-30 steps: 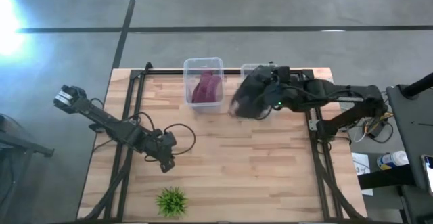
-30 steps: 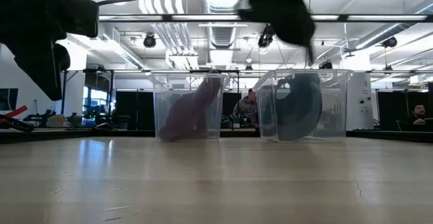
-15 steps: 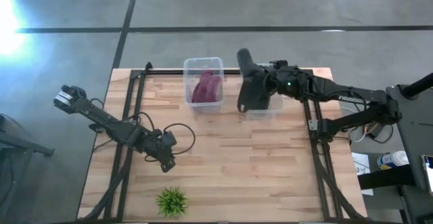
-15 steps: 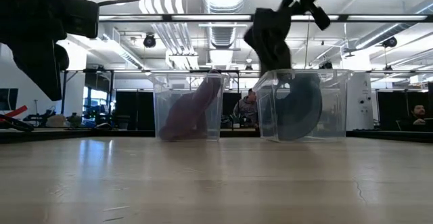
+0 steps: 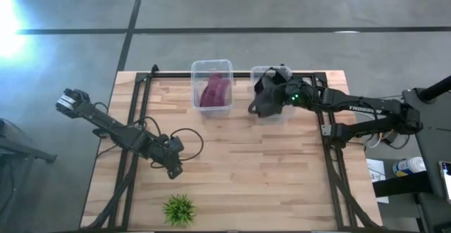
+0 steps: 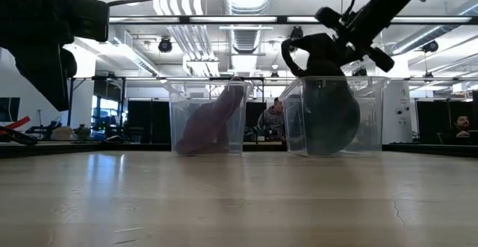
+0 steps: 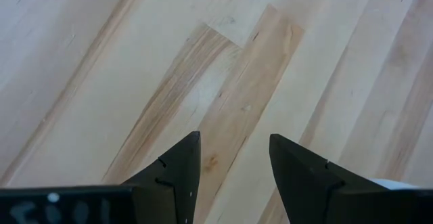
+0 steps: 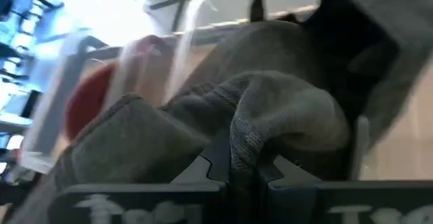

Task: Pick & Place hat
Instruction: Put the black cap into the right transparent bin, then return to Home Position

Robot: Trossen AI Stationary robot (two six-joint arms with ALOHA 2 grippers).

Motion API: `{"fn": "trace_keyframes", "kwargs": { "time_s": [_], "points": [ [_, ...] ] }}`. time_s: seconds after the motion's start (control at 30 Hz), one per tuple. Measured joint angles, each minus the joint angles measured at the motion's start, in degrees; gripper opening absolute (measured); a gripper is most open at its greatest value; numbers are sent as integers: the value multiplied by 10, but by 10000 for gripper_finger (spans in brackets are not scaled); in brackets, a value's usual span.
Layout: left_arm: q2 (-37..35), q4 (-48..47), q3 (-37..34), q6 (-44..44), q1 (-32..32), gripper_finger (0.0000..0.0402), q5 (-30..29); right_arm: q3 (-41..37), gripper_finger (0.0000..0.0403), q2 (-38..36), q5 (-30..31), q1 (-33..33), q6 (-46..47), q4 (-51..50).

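The right claw (image 5: pixel 276 98) was clamped tight on a dark grey hat (image 5: pixel 263 101), holding it over the rim of the right-hand clear bin (image 6: pixel 334 117) at the desk's (image 5: pixel 239 169) far edge; the left claw (image 7: pixel 231 158) hung parted and empty above bare wood

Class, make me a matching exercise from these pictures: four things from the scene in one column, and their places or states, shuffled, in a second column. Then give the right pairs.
Things
1. grey hat
2. maroon hat
3. left gripper
4. green plant

Places or states
A. open, over bare wood
B. inside the left clear bin
C. on the table's near edge, away from both bins
D. clamped in the right gripper, hanging into the right clear bin

Pairs: 1-D, 2-B, 3-A, 4-C
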Motion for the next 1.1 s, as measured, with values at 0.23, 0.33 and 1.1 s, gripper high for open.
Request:
{"fn": "trace_keyframes", "kwargs": {
  "time_s": [0.23, 0.33, 1.1],
  "points": [
    [0, 0, 0, 0, 0, 169, 0, -2, 28, 10, 16, -3, 15, -118],
    [0, 0, 0, 0, 0, 169, 0, 4, 60, 12, 17, -2, 18, -148],
    [-3, 30, 49, 65, 0, 169, 10, 241, 203, 1, 61, 35, -264, -169]
  ]
}}
